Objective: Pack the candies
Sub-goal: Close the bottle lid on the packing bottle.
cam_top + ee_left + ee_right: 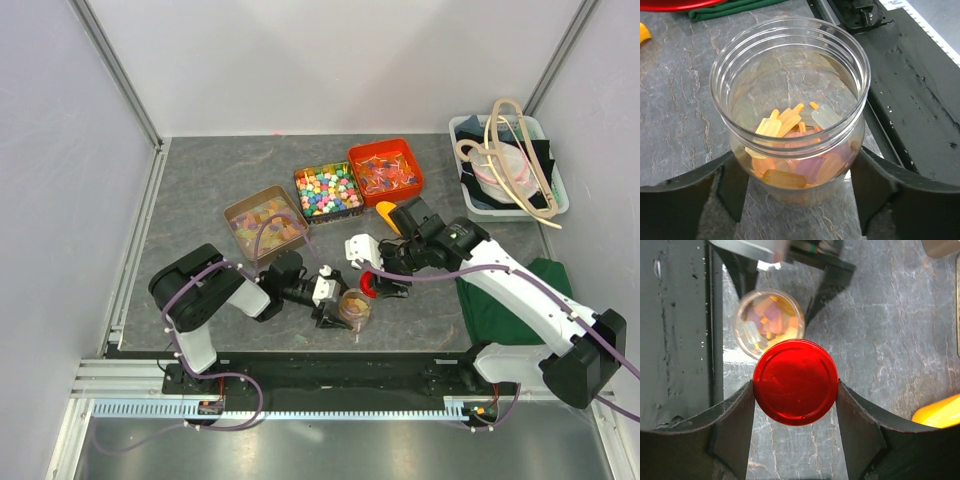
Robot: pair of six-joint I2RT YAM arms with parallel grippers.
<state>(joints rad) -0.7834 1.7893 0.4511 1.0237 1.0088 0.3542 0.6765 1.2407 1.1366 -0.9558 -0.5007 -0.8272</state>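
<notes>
While holding light, stiff, slick candies [785, 125], grip jar [722, 95] low on its sides: clasped there, lower centre overhead, by left gripper [797, 195]; red lid [795, 375] pinched rimwise in right gripper [795, 392].

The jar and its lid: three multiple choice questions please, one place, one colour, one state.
1. Where is the jar? A far left corner B between the fingers of the left gripper C far right corner
2. What colour is the lid? A red B blue C white
3. The jar is: A capped B open, empty C open, holding candies
B, fingers flank it in the left wrist view; A, the right wrist view shows it red; C, no lid on it, candies inside.
</notes>
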